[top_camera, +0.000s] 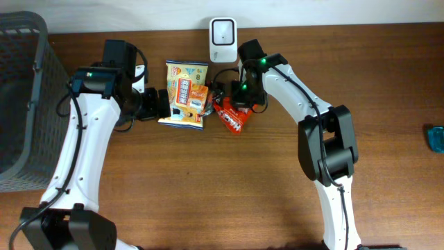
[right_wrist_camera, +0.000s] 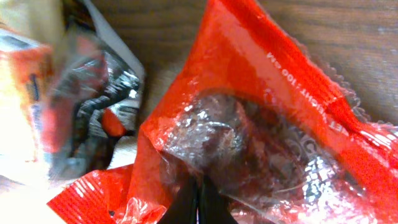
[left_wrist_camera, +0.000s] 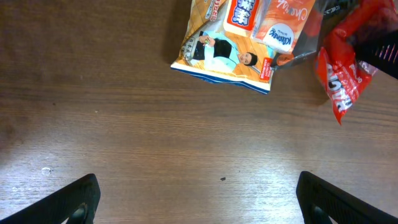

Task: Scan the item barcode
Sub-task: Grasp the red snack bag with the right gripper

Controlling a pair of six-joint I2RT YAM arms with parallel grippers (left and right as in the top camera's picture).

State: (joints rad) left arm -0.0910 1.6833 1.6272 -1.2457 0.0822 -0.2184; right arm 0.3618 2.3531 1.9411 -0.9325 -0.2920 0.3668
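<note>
A red snack packet (top_camera: pixel 232 117) lies on the wooden table in front of the white barcode scanner (top_camera: pixel 223 38). My right gripper (top_camera: pixel 234 104) is down on it. In the right wrist view the two fingers are pressed together (right_wrist_camera: pixel 200 200) at the lower edge of the red packet (right_wrist_camera: pixel 249 112), pinching its film. A yellow and orange snack bag (top_camera: pixel 185 94) lies to its left. My left gripper (top_camera: pixel 165 104) hovers beside that bag, wide open (left_wrist_camera: pixel 199 199), over bare wood. The bag (left_wrist_camera: pixel 236 43) and the red packet (left_wrist_camera: pixel 345 74) lie ahead of it.
A grey mesh basket (top_camera: pixel 21 104) fills the far left. A dark crumpled wrapper (right_wrist_camera: pixel 93 112) sits between the orange bag and the red packet. A small blue object (top_camera: pixel 436 137) lies at the table's right edge.
</note>
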